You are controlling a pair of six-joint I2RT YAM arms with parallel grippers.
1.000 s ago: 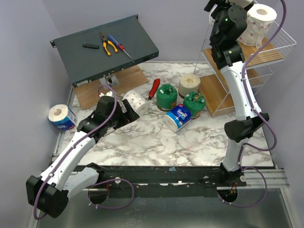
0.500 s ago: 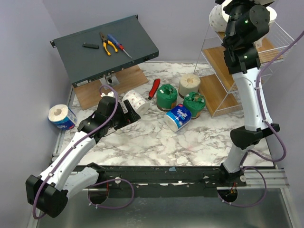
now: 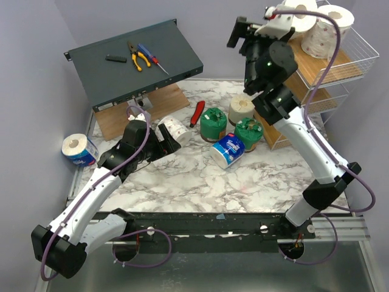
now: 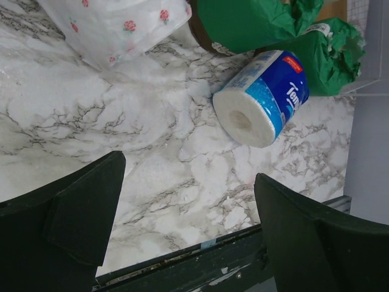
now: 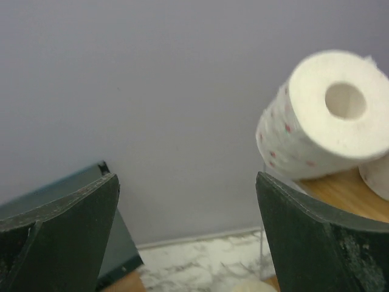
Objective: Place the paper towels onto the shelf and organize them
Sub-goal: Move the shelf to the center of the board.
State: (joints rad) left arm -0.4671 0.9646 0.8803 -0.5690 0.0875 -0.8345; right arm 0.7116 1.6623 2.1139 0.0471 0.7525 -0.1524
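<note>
Two speckled paper towels (image 3: 325, 27) are stood on the top tier of the shelf (image 3: 329, 64); left gripper (image 3: 164, 139) and right gripper (image 3: 241, 35) are held wide open, empty.

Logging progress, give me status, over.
Left pincer open by speckled roll. Right pincer open, empty, off the shelf. Two rolls shelved, six on table. Red tool beside green roll.

place: robotics lab test bench | walls: plain lilac-grey panels (image 3: 36, 36) behind and left of the left pincer (image 4: 188, 175) | surface: marble-patterned tabletop (image 3: 200, 182) beneath that pincer | mounting: black metal rail (image 3: 200, 224) on its near side, arms bolted on | tools: yellow-handled pliers (image 3: 137, 56) on a dark grey flat metal box (image 3: 176, 45) beyond it
</note>
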